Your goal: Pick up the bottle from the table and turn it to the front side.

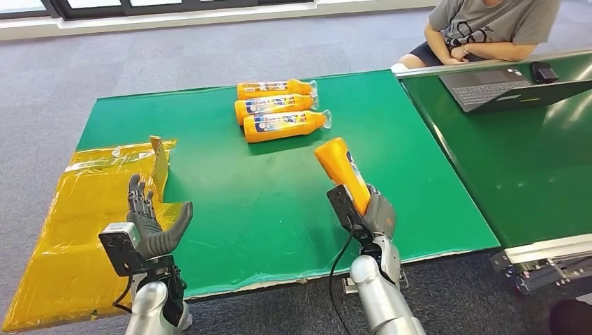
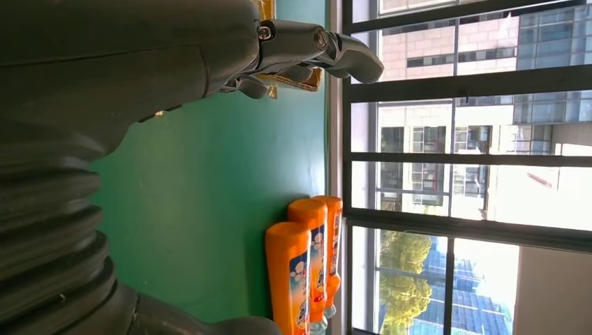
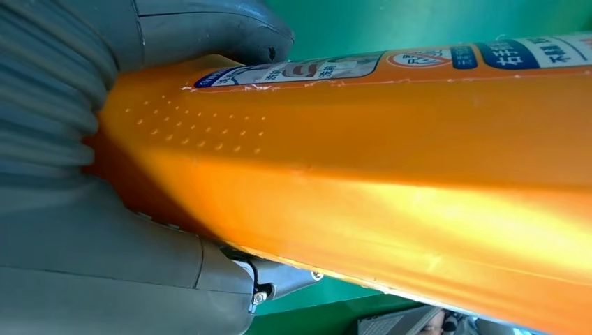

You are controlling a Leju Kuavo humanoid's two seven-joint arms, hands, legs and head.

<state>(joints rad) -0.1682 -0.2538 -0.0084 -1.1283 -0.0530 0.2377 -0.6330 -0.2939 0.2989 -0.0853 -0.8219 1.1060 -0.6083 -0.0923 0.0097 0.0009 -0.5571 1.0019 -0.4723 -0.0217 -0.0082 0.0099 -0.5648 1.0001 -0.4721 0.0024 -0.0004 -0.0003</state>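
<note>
Orange plastic bottle (image 1: 342,172), smooth and tapered, is grasped by the right robot hand (image 1: 366,213) above the green counter (image 1: 230,202).
Left robot hand (image 1: 155,225) hovers released, fingers spread; three matching labelled bottles (image 1: 280,110) lie side by side.

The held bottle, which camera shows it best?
The head view: it shows the bottle whole, tilted, gripped by the right hand above the table. The right wrist view shows a close stretch of its orange side and label edge. The left wrist view shows three other bottles lying on the table.
</note>
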